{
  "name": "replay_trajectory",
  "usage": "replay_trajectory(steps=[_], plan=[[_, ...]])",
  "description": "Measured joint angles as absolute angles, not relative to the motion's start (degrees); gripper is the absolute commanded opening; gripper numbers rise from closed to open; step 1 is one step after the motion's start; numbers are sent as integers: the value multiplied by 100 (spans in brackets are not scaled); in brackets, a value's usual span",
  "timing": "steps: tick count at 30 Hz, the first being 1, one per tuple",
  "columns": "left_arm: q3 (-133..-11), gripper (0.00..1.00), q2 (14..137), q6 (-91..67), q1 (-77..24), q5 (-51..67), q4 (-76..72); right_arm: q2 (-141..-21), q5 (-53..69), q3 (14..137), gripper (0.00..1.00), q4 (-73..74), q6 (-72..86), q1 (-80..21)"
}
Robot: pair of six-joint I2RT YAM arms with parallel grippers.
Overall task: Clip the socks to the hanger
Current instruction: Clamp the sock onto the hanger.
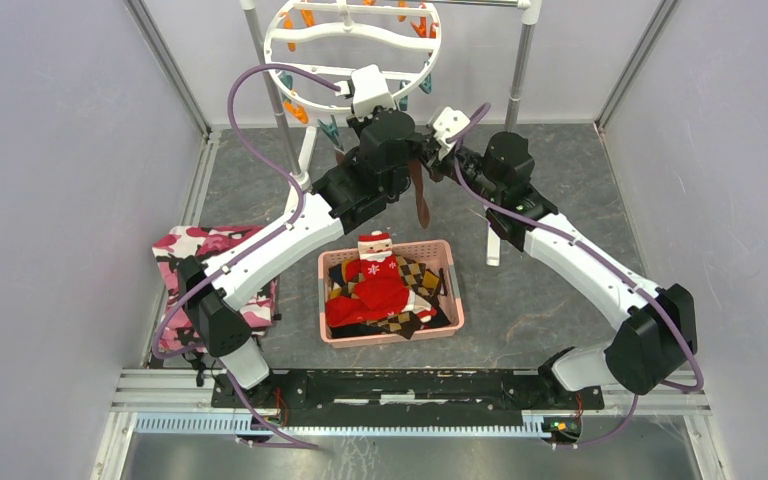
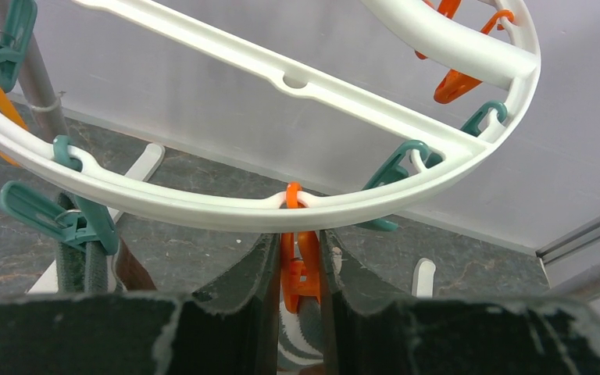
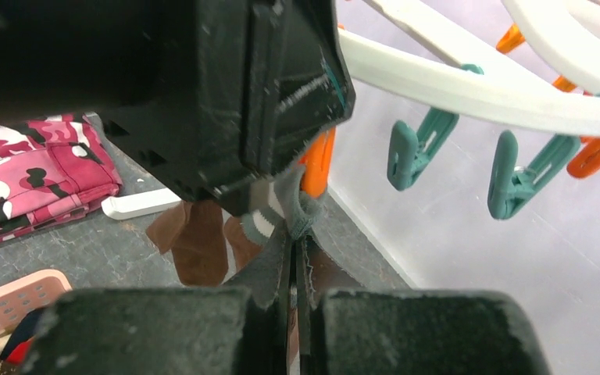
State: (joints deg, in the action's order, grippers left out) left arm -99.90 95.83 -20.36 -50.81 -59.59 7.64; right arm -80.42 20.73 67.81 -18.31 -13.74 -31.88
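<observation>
My left gripper (image 2: 298, 244), only narrowly parted, squeezes a small orange plastic clip (image 2: 300, 275) hanging from the near rim of the large round white plastic hanger (image 2: 203, 209), while my right gripper (image 3: 292, 234), closed tight, pinches the striped cuff of a long dark brown fabric sock (image 3: 201, 244) just beneath that rim.

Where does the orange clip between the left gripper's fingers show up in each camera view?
Top external: not visible; the left arm covers it.
Left wrist: orange clip at bottom centre, hanging below the rim.
Right wrist: centre, just above the striped sock cuff.
Shared landmark: the white hanger ring, which the clip hangs from.
</observation>
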Motion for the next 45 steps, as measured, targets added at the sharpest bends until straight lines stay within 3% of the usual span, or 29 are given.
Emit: replay_trajectory(steps=[8,16,22,32,45], plan=[[-9990,25,9583,-2047,-5081,-5940,766,-8053,2003,7037,0,-1702,-1704,-3369],[-9924,51,9487,-2067,-5081,-5867,858,-8053,1774,7037,0,-1544,-1833,-3371],[-9835,62,9336,-2246,-5081,-5734,945,-8055,1702,7037,3,-1483,-1852,-3371],[-9579,69,8892,-2482,-5081,-5513,1098,-8062,1616,7013,37,-1450,-1896,-3371],[-9083,75,8331,-2720,-5081,-5190,1205,-8062,1673,6709,64,-1437,-1863,-3371]])
